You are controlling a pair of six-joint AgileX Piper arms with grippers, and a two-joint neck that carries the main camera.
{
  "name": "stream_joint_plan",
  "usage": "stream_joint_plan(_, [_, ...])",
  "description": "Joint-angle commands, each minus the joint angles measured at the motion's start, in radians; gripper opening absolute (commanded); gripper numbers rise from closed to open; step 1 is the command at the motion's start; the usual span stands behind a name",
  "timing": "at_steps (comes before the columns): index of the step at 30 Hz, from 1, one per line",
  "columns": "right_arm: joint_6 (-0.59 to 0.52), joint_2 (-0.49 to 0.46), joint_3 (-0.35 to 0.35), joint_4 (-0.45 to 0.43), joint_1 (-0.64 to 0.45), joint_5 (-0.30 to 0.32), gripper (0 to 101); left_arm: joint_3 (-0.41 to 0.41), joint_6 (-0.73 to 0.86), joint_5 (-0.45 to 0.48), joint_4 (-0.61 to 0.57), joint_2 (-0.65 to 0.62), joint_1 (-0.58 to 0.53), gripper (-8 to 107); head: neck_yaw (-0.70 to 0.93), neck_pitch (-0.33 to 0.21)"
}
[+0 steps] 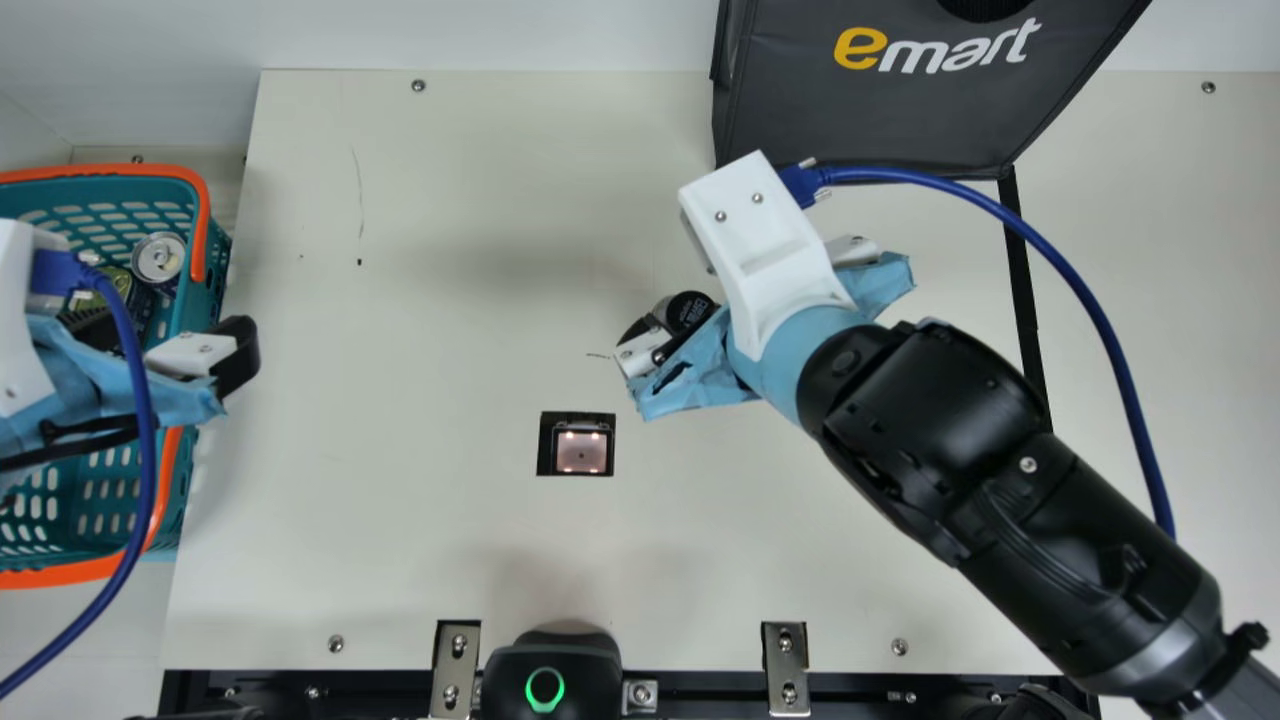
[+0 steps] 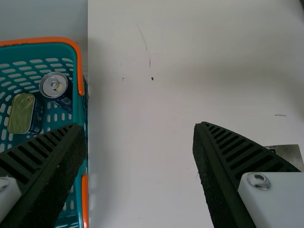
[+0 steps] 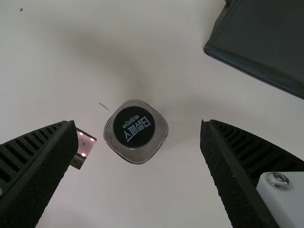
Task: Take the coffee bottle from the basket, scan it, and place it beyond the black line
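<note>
the dark bag (image 1: pixel 880 110) is cut off at the main view's upper edge; the basket (image 1: pixel 215 272), cut off too, lies partly behind my left gripper (image 1: pixel 165 345), spread wide. my right gripper (image 1: pixel 695 372) is also wide, the coffee bottle (image 3: pixel 135 129) upright between its fingers, touching neither, its sides mostly hidden.

Wide open counter (image 1: pixel 430 330) between basket (image 1: pixel 120 171) and bottle (image 1: pixel 690 311). Right gripper (image 1: pixel 745 292) has gaps both sides of bottle. Bag (image 1: pixel 890 110) blocks far right; right arm (image 1: pixel 930 430) crosses near right; left arm (image 1: pixel 18 345) partly covers basket opening.
</note>
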Motion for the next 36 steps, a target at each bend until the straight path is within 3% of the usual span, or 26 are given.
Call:
stream_joint_plan(1, [0.001,0.005,0.006,0.006,0.001,-0.004,91,0.0,0.0,0.0,0.0,0.0,0.0,90,0.002,-0.026])
stream_joint_plan(28, [-0.016,0.089,0.056,0.044,-0.008,-0.072,91,0.0,0.0,0.0,0.0,0.0,0.0,90,0.002,-0.026])
stream_joint_plan(36, [-0.023,0.107,0.06,0.048,-0.015,-0.08,37,0.0,0.0,0.0,0.0,0.0,0.0,90,0.002,-0.026])
